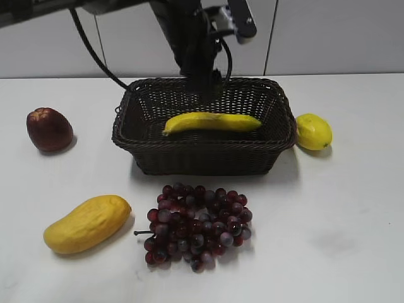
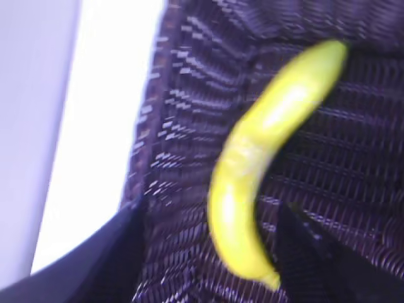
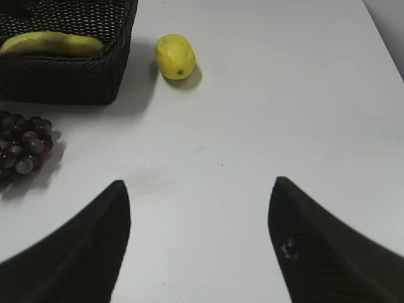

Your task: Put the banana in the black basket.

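From your exterior camera, the banana (image 1: 211, 122), long, slender and yellow, lies lengthwise inside the black basket (image 1: 202, 158), a rectangular tub of dark woven wicker. The left arm (image 1: 196, 44) hangs over the basket's far rim, its fingertips lost against the dark weave. Around the basket sit a plump yellow mango (image 1: 87, 223), a bunch of purple grapes (image 1: 197, 226), a small round lemon (image 1: 314, 131) and a dark red fruit (image 1: 48, 129) on the white table (image 1: 328, 240).

Your left wrist camera, blurred, shows the curved banana (image 2: 265, 151) resting on the basket floor (image 2: 353, 158); the left gripper (image 2: 211, 252) stands spread, its fingers (image 2: 107, 259) clear of the fruit.

Your right wrist camera shows the right gripper (image 3: 199, 240) parted and holding nothing above bare table (image 3: 271, 113). The basket (image 3: 69, 69) and grapes (image 3: 22, 148) are cut off at the left edge, with only the banana's (image 3: 50, 43) top showing above the rim.
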{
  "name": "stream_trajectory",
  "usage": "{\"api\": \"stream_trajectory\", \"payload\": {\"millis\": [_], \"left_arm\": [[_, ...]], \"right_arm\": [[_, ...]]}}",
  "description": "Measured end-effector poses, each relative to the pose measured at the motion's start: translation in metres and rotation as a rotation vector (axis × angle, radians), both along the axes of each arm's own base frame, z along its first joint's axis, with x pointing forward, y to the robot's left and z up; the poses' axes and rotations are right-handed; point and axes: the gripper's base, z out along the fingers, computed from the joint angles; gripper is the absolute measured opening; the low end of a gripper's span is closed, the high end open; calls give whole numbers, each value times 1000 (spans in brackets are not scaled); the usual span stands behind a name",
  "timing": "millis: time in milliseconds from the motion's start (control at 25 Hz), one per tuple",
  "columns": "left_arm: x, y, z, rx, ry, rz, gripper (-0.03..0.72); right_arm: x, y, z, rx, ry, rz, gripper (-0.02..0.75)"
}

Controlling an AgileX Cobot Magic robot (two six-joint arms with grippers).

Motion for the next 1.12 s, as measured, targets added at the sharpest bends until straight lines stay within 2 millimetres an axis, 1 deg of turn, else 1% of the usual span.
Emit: {"api": "stream_trajectory", "payload": {"millis": [160,280,400,480,600,680,760,800,880,960,1040,1080,1120], "left_arm": [[17,48,19,-13,35,255,582],[26,86,25,-24,106,456,568],[38,122,28,-59,151,624,564],[46,147,27,-120,193,729,564],[55,179,28,-225,259,827,564],[56,199,27,-244,283,878,564],[51,220,26,-235,294,927,564],[47,231,22,-219,307,953,564],[35,250,19,-192,330,999,563],[19,269,11,-152,370,1042,563],[-1,285,10,-120,391,1061,563],[-11,291,7,-104,410,1068,563],[-22,294,8,-96,419,1068,563]], "right_arm": [[0,0,0,0,0,0,519],[0,0,0,0,0,0,519],[0,0,0,0,0,0,519],[0,0,0,0,0,0,519],[0,0,0,0,0,0,519],[0,0,0,0,0,0,519],[0,0,0,0,0,0,519],[0,0,0,0,0,0,519],[0,0,0,0,0,0,519],[0,0,0,0,0,0,519],[0,0,0,0,0,0,519],[0,0,0,0,0,0,519],[0,0,0,0,0,0,519]]}}
